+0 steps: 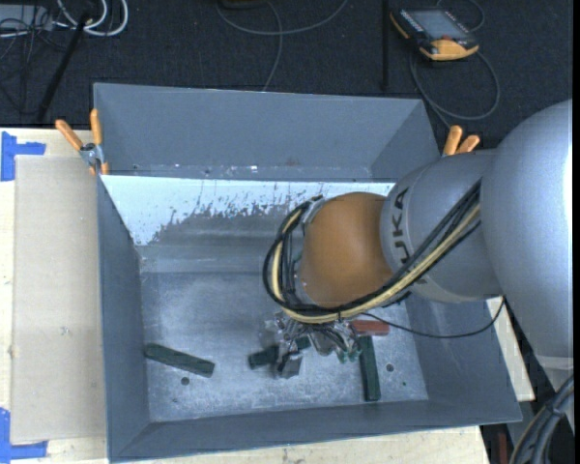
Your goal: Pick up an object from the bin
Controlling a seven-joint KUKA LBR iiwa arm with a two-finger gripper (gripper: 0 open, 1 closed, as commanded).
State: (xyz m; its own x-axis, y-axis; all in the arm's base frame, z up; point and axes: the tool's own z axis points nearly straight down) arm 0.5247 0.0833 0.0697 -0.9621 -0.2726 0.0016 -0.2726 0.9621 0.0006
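My gripper point(295, 342) is low over the floor of the bin, right of the middle, under the arm's orange dome. Just below it lies a small dark block point(268, 360), touching or nearly touching it; whether it is gripped is hidden from me. To the gripper's right a dark green bar point(369, 368) lies roughly along the view's vertical. A short red piece point(372, 327) pokes out above that bar, partly covered by the arm.
Another dark green bar point(179, 360) lies flat at the bin's front left, well apart from the gripper. The arm and its cables cover the right part of the bin floor.
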